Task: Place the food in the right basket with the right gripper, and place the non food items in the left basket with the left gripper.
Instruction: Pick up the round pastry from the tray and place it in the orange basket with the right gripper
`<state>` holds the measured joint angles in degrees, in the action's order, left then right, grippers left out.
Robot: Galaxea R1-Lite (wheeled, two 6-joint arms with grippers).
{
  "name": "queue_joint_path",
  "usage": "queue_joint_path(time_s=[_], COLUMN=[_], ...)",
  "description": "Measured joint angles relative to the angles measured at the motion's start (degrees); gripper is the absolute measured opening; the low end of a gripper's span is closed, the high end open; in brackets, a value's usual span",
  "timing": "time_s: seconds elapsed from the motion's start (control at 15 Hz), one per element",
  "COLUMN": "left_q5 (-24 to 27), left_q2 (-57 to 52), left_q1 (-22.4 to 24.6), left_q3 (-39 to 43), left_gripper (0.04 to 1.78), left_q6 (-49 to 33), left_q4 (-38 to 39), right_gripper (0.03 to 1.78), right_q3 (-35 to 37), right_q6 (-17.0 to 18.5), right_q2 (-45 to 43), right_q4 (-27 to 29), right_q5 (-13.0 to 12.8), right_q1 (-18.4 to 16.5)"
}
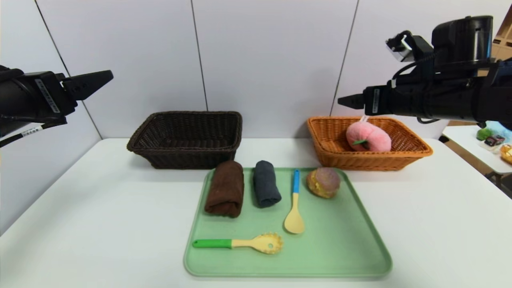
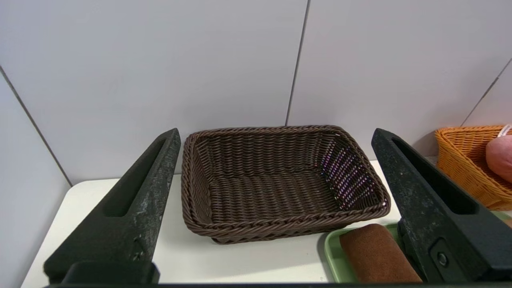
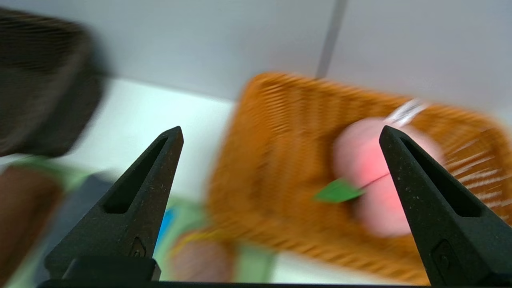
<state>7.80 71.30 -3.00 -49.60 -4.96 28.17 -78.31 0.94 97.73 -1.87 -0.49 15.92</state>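
Note:
A green tray (image 1: 344, 240) holds a rolled brown towel (image 1: 225, 189), a rolled dark grey towel (image 1: 266, 189), a blue-handled spoon (image 1: 295, 204), a green-handled pasta spoon (image 1: 244, 243) and a purple-topped pastry (image 1: 323, 182). A pink plush peach (image 1: 367, 137) lies in the orange basket (image 1: 416, 154) at the right. The dark brown basket (image 1: 184, 156) at the left is empty. My right gripper (image 3: 280, 134) is open and empty, high above the orange basket. My left gripper (image 2: 276, 134) is open and empty, raised at the far left, facing the brown basket (image 2: 280, 228).
The white table (image 1: 80, 224) meets a white panelled wall behind the baskets. A second table (image 1: 472, 144) with small items stands at the far right. The brown towel (image 2: 376, 256) shows by the tray corner in the left wrist view.

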Motion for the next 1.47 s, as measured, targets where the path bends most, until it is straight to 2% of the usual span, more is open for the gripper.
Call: queue_joint_path(time_s=[0.2, 0.33, 0.47, 0.67, 0.93, 1.07, 1.27, 1.47], left_q5=[0.05, 0.05, 0.07, 0.16, 0.13, 0.16, 0.16, 0.16], left_q2=[-0.13, -0.27, -0.46, -0.8, -0.9, -0.9, -0.9, -0.85], left_q1=[0.0, 0.0, 0.0, -0.05, -0.05, -0.02, 0.0, 0.02], left_q3=[0.18, 0.24, 0.4, 0.55, 0.55, 0.62, 0.63, 1.16], left_gripper=[1.69, 1.69, 1.69, 1.69, 1.69, 1.69, 1.69, 1.69], left_q6=[0.0, 0.0, 0.06, 0.12, 0.37, 0.39, 0.45, 0.39], left_q4=[-0.09, -0.17, -0.21, -0.23, -0.39, -0.41, -0.48, -0.43], right_gripper=[1.69, 1.69, 1.69, 1.69, 1.69, 1.69, 1.69, 1.69], right_q3=[-6.28, -7.44, -6.63, -2.91, 2.33, 3.84, 5.88, 6.75], right_q6=[9.89, 13.01, 15.13, 15.73, 15.79, 15.79, 15.76, 15.74], right_q2=[-3.72, -5.06, -5.64, -4.66, -0.55, 2.18, 6.75, 10.57], right_q4=[18.51, 27.16, 31.84, 31.79, 29.76, 26.5, 20.03, 16.8], right_q5=[-3.23, -3.89, -3.97, -4.06, -7.42, -9.02, -12.91, -14.51], right_q1=[10.23, 14.42, 16.8, 17.48, 17.46, 16.87, 15.99, 14.79])
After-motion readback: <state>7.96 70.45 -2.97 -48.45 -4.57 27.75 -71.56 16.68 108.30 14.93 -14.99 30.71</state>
